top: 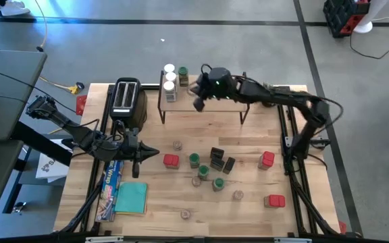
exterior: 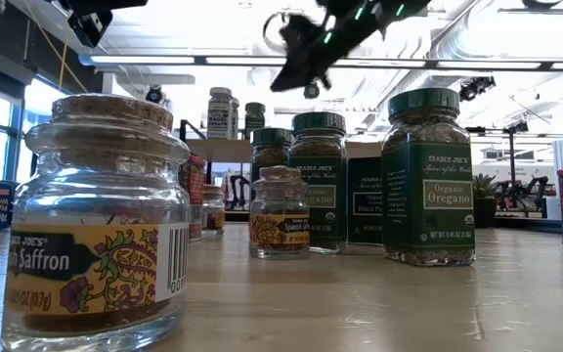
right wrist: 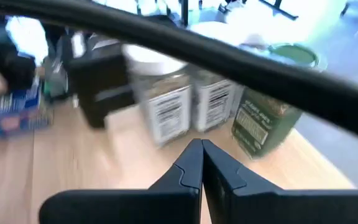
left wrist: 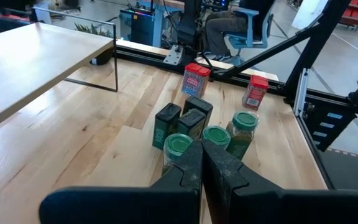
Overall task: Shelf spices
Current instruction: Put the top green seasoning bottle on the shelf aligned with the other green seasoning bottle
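Note:
The shelf [top: 208, 106] stands at the table's far side, next to the toaster. Three white-lidded jars [top: 170, 81] and a green-lidded jar [top: 183, 71] stand on its far left corner, and show close ahead in the right wrist view as white-lidded jars [right wrist: 166, 93] and a green-lidded jar [right wrist: 272, 106]. My right gripper [top: 198, 103] [right wrist: 201, 151] hovers shut and empty over the shelf top, just right of those jars. More spices stand mid-table: green-lidded jars [top: 203, 170], black boxes [top: 217, 157], a red tin [top: 171, 160], tiny jars [top: 177, 145]. My left gripper [top: 151, 154] [left wrist: 201, 158] waits shut, left of them.
The black toaster [top: 127, 101] stands left of the shelf. A long blue plastic wrap box [top: 110, 185] and a teal cloth [top: 132, 198] lie near the left edge. Two more red tins [top: 267, 159] [top: 274, 201] stand toward the right edge. A person sits beyond the table [left wrist: 229, 28].

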`<state>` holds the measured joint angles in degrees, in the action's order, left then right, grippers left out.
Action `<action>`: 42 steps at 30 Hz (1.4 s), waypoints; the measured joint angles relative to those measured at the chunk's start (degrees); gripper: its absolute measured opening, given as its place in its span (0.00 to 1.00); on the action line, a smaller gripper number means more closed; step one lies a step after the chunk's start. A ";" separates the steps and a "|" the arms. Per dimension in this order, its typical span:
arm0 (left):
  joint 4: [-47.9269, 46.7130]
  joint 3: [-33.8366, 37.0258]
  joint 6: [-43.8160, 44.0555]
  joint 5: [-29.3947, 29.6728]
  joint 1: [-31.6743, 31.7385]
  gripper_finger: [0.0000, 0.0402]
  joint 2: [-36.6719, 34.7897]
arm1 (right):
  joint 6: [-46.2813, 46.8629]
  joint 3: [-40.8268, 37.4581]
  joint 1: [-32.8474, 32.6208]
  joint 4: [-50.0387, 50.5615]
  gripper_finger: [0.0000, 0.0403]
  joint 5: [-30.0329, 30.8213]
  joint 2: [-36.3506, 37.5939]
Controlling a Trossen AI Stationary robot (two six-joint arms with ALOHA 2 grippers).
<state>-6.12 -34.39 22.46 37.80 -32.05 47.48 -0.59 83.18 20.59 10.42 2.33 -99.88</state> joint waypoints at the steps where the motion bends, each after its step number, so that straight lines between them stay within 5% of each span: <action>1: -0.08 0.00 0.01 -0.36 0.00 0.00 -0.01 | -2.19 -0.50 -2.08 2.22 0.00 2.15 2.11; 4: -0.08 0.00 0.02 -0.71 0.00 0.00 0.00 | -7.24 -2.51 -9.49 6.68 0.00 7.45 8.13; 8: -0.04 0.00 0.06 -1.21 -0.02 0.00 0.00 | -6.85 -6.11 -19.08 7.32 0.00 7.34 13.54; 16: -0.06 0.00 0.15 -1.20 -0.42 0.00 0.00 | -1.54 -12.62 -31.42 2.96 0.07 7.04 11.10; 30: -0.08 0.00 1.40 -1.20 -0.42 0.00 0.00 | 0.82 -13.84 -29.16 -3.00 0.73 5.54 -3.26; 42: -0.04 0.00 1.46 -1.18 -0.42 0.00 0.02 | 4.78 -13.67 -29.14 -0.18 0.79 4.09 -5.08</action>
<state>-6.15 -34.39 23.92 36.62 -32.47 47.51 4.19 69.52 -8.56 10.24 6.42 -104.97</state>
